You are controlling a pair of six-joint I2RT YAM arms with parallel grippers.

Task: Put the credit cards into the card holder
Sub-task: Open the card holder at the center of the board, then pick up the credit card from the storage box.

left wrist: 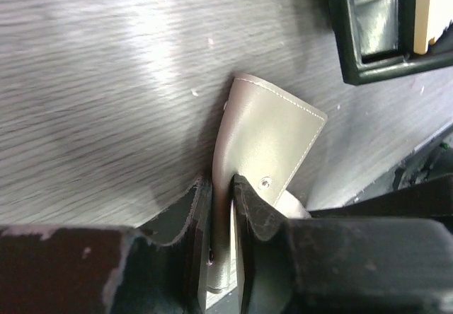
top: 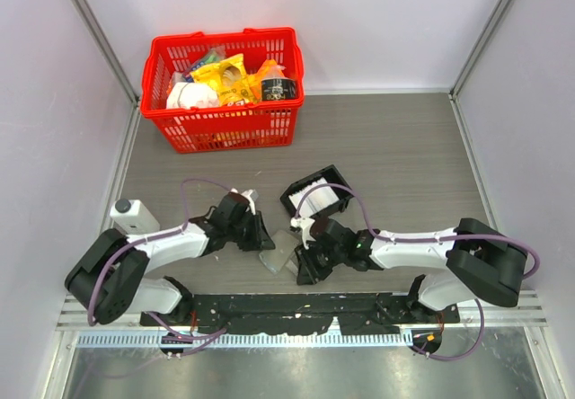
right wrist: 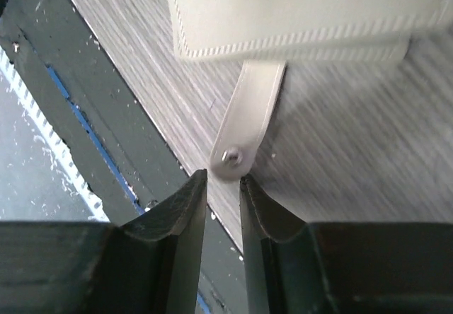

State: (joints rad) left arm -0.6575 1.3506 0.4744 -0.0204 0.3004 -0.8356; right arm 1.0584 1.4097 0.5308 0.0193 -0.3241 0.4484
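The grey-beige card holder (top: 280, 253) lies between my two grippers near the table's front. In the left wrist view, my left gripper (left wrist: 223, 184) is shut on the card holder's (left wrist: 267, 136) edge and tilts it up off the wood. My right gripper (right wrist: 224, 179) stands narrowly open, with nothing between its fingers. The holder's strap tab with its snap (right wrist: 244, 123) ends just ahead of the tips, and the holder's body (right wrist: 304, 17) is beyond. The credit cards (top: 320, 198) lie in a black tray (top: 289, 199) behind the right gripper (top: 304, 262). A tan card (left wrist: 425, 10) shows in that tray.
A red basket (top: 225, 131) full of groceries stands at the back left. A small white box (top: 132, 215) sits by the left wall. A black rail (top: 296, 309) runs along the table's near edge, close under the right gripper.
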